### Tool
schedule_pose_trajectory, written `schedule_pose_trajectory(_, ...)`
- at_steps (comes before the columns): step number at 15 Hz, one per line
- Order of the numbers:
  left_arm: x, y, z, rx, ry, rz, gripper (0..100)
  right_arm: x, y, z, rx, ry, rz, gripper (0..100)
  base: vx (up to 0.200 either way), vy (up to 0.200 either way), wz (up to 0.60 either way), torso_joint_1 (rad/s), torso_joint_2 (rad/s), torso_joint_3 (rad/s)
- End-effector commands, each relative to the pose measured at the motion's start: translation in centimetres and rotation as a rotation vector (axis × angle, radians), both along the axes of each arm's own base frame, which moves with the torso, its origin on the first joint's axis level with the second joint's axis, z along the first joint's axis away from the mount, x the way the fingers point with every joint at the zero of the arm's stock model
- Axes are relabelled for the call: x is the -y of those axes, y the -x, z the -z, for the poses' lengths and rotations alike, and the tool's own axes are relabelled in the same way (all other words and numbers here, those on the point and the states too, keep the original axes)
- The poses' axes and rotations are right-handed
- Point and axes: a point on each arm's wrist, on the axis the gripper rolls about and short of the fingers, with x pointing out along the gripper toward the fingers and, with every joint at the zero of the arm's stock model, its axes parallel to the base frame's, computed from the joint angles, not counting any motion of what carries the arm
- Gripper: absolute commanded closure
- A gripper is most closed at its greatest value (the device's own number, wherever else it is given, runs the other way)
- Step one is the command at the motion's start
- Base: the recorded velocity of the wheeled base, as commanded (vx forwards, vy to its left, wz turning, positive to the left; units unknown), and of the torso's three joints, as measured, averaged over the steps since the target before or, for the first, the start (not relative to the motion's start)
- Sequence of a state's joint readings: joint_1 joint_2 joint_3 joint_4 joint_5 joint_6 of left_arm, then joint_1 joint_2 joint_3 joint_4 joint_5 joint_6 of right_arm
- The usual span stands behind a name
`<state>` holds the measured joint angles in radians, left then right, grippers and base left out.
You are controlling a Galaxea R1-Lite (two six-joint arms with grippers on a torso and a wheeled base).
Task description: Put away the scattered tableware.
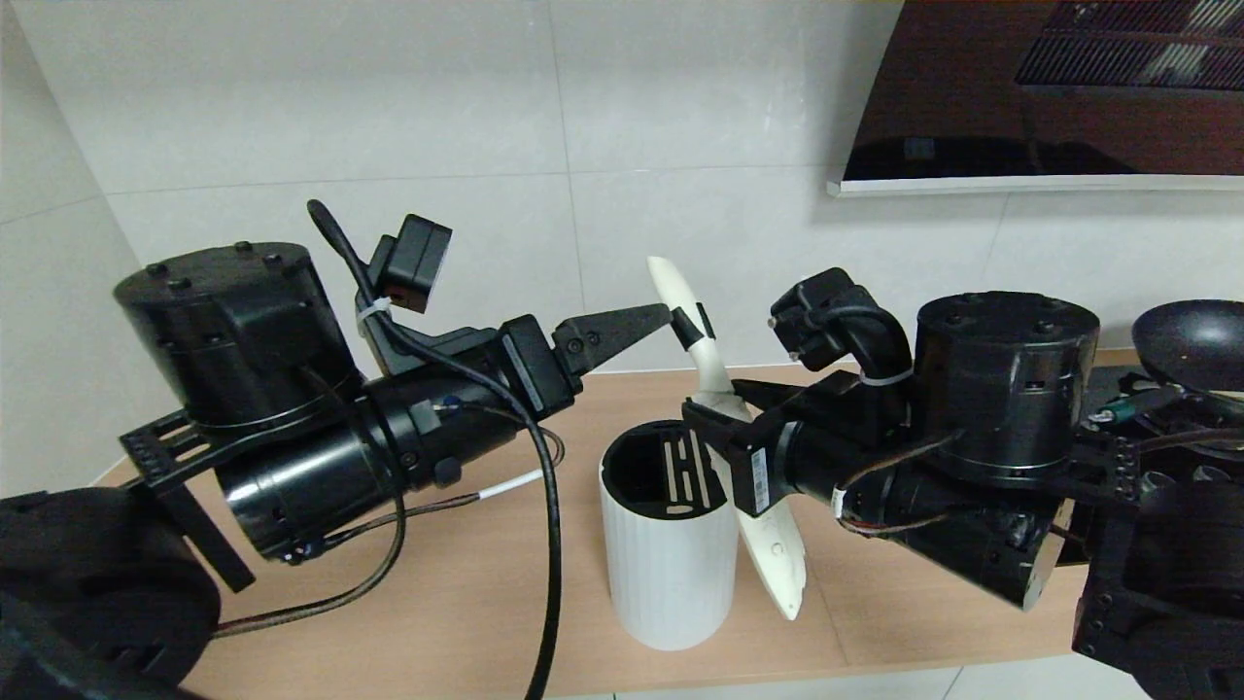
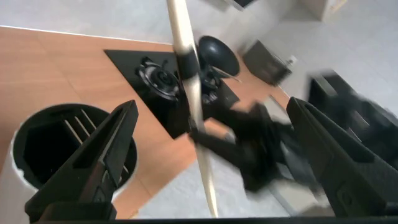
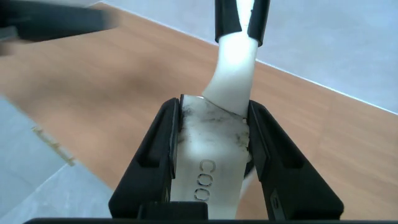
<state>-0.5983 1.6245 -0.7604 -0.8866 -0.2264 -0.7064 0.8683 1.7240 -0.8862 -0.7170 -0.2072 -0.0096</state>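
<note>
The right pincer [image 1: 724, 413] is clamped on the middle of a white rice spoon [image 1: 776, 549] and holds it tilted in the air. The wide end of the spoon hangs just beside a white holder [image 1: 671, 554], which stands upright on the wooden counter [image 1: 466, 583]. The left pincer [image 2: 214, 112] is at the upper handle with its fingers wide apart, and the handle is just beyond their tips. A black pan [image 1: 1195, 340] sits on the stove at the right.
</note>
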Motion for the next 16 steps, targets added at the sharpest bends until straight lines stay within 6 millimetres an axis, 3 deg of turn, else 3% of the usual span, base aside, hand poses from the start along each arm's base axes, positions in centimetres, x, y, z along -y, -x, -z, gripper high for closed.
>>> schedule_pose_trajectory(1, 1.0, -0.8, 1.0, -0.023, -0.017, -0.001, 0, -0.6, 0.9, 0.4, -0.009, 0.011, -0.034, 100, 0.000, 0.000, 0.00, 0.000, 0.00, 0.000)
schedule_pose_trajectory(8, 2.6, -1.2, 2.0, -0.013, -0.010, 0.030, 0, -1.8, 2.4, 1.1, -0.014, 0.012, -0.095, 100, 0.000, 0.000, 0.00, 0.000, 0.00, 0.000)
schedule_pose_trajectory(14, 2.8, -1.4, 2.4, -0.007, -0.009, 0.017, 0, -1.9, 2.4, 1.4, -0.018, 0.021, -0.096, 100, 0.000, 0.000, 0.00, 0.000, 0.00, 0.000)
schedule_pose_trajectory(15, 2.9, -1.5, 2.4, -0.006, -0.012, 0.013, 100, -1.9, 2.4, 1.4, -0.019, 0.022, -0.096, 100, 0.000, 0.000, 0.00, 0.000, 0.00, 0.000)
schedule_pose_trajectory(16, 2.9, -1.5, 2.5, -0.007, -0.013, 0.013, 100, -1.9, 2.4, 1.4, -0.019, 0.022, -0.096, 100, 0.000, 0.000, 0.00, 0.000, 0.00, 0.000)
